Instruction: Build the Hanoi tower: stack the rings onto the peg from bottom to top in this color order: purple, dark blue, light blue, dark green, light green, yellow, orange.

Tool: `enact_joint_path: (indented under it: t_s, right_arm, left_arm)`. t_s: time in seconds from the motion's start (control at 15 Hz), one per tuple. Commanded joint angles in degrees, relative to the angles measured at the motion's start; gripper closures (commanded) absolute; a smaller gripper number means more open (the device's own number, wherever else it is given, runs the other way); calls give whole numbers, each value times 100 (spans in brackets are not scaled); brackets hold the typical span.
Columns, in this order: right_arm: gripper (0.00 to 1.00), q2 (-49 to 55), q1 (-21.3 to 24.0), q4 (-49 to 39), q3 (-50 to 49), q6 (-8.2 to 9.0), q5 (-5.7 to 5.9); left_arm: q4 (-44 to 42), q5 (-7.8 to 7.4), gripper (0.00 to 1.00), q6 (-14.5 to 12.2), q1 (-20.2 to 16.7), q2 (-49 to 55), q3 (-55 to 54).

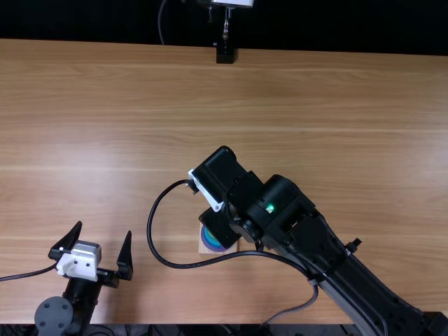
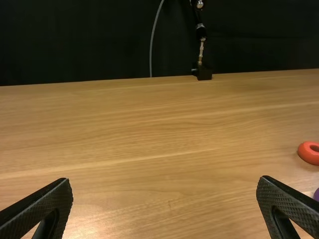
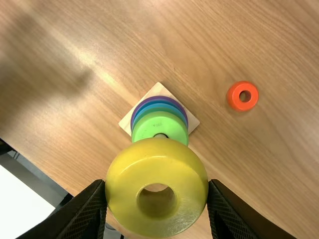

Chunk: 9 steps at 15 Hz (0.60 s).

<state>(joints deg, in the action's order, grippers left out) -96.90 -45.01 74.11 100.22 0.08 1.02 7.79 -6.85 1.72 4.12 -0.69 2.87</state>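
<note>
Yellow ring (image 3: 157, 219) pinched in right tool (image 3: 158, 182), light green ring (image 3: 153, 124) topping the stack partly under it, orange ring (image 3: 242, 96) well apart on worktop (image 3: 259, 164); releasing off-centre of the peg (image 3: 161, 136) could leave yellow tilted.

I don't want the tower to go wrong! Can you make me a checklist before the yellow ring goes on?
- Yellow ring held by the right end effector: ok
- Light green ring topmost on the tower: ok
- Purple ring lowest: ok
- Dark green ring just under light green: cannot tell
- Yellow ring lined up above the tower: cannot tell
- Orange ring waiting nearby: ok
</note>
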Motion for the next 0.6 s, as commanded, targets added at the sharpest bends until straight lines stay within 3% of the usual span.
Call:
enact_joint_path:
  t_s: [0.0, 0.53]
  right_arm:
    - [100, -101, 1, 0, 32, -8, -28]
    - [100, -215, 10, 21, -82, -8, -28]
  left_arm:
    - [86, -116, 0, -34, 1, 69, -287]
    - [86, -116, 0, -34, 1, 69, -287]
